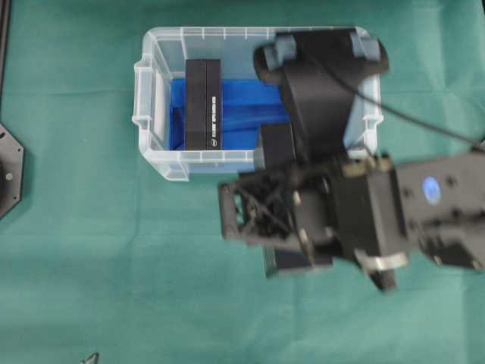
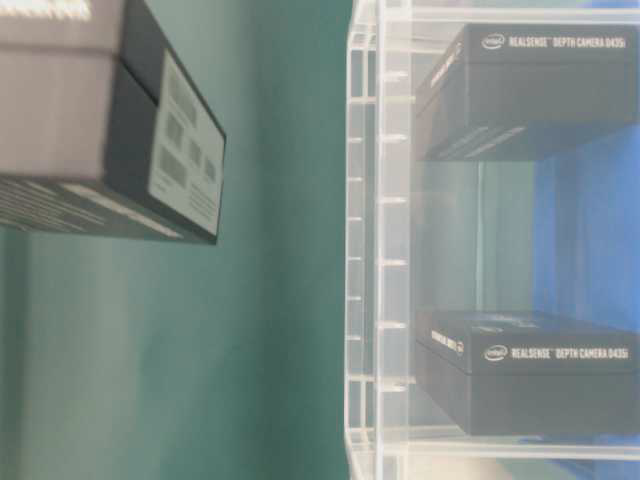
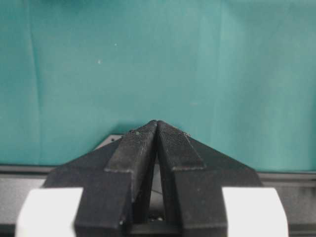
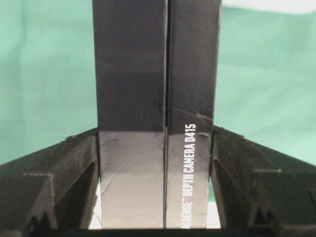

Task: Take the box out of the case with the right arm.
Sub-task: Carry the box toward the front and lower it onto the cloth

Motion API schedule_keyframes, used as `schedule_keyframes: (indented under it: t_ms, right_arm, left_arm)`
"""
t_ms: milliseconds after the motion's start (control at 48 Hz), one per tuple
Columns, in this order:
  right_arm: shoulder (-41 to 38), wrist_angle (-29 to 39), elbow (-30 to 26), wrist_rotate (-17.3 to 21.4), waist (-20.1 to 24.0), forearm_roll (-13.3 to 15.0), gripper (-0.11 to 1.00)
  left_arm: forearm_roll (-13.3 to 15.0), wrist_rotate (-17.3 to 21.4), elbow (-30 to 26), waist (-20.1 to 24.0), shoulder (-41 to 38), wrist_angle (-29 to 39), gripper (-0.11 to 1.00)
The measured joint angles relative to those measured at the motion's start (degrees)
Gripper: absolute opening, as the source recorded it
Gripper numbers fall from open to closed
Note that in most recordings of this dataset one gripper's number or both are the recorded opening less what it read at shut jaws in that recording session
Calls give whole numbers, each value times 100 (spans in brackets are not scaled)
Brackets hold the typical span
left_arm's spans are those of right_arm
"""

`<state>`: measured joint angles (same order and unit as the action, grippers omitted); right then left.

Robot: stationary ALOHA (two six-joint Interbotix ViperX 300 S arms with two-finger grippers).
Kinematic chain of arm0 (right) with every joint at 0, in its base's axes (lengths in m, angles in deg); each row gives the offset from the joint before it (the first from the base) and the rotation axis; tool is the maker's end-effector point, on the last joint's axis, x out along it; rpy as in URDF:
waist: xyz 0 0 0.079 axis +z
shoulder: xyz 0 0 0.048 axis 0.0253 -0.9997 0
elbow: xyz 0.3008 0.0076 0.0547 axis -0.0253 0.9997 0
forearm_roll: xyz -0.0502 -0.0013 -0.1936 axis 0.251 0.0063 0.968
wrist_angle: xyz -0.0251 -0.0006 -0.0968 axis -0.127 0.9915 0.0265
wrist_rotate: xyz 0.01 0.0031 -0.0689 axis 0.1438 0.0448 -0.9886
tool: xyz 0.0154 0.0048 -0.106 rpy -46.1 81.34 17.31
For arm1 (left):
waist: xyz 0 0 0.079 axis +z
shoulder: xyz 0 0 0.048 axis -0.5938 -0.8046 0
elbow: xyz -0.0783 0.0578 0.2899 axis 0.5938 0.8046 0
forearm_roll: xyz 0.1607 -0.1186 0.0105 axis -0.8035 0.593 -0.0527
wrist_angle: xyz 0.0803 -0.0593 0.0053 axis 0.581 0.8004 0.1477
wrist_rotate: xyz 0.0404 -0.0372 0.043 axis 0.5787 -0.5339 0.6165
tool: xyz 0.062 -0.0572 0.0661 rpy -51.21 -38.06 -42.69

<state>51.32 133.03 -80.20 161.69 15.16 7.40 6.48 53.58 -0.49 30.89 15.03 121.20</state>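
Right arm holds a black box clear of the case, over the green cloth.

The right gripper (image 4: 157, 182) has its jaws spread wide and pressed against both long sides of the box (image 4: 157, 98), a matte black carton with white lettering; the box's long axis runs level and crosswise to the fingers, out past both sides of the jaws. In the overhead view the gripper (image 1: 261, 216) sits just outside the near wall of the case (image 1: 155, 98), a clear ribbed plastic bin with a blue floor, so the box appears already out and what is left is likely to set it down on the cloth (image 1: 114, 265). Another black box (image 1: 203, 105) lies inside the case, well off to the side of the jaws. The left gripper (image 3: 157, 129), black with white parts, has its tips pressed together on nothing.
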Motion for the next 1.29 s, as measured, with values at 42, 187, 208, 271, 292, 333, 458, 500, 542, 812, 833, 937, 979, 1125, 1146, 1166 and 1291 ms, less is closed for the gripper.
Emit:
schedule_keyframes:
  t_ms: [42,187,208,271,292,333,458,500,542,812,833,937,979,1125,1146,1166,1291]
  right_arm:
    - [0,9,0,18,35,0,66]
    - [0,105,0,26,35,0,66]
    - [0,114,0,26,26,0,66]
    - [0,132,0,26,9,0,66]
    - [0,132,0,26,18,0,66]
    - [0,149,0,44,18,0,66]
    - [-35,141,9,62,9,0,66]
    - [-53,141,35,79,18,-9,66]
    - [-88,114,70,70,9,-18,66]
    - [-246,-721,800,123,9,-316,66]
    - [-246,-817,888,141,9,-352,66]
    - [-246,-1301,1345,299,0,-527,66]
    - [-246,-1494,1547,378,0,-580,66]
    - [-246,-2153,2259,589,0,-712,66]
    - [-246,-2241,2347,598,0,-729,66]
    - [-246,-2338,2443,633,0,-756,66]
    - [-246,-2900,2971,791,0,-853,66]
  left_arm:
    - [0,0,9,0,0,0,0]
    - [0,0,9,0,0,0,0]
    - [0,0,0,0,0,0,0]
    - [0,0,0,0,0,-9,0]
    - [0,0,0,0,0,0,0]
    - [0,0,0,0,0,0,0]
    - [0,0,0,0,0,0,0]
    - [0,0,0,0,0,0,0]
    - [0,0,0,0,0,0,0]
    - [0,0,9,0,0,0,0]
    - [0,0,0,0,0,0,0]
    - [9,0,0,0,0,0,0]
    - [9,0,0,0,0,0,0]
    - [0,0,0,0,0,0,0]
    - [0,0,0,0,0,0,0]
    - [0,0,9,0,0,-9,0]
    - [0,0,0,0,0,0,0]
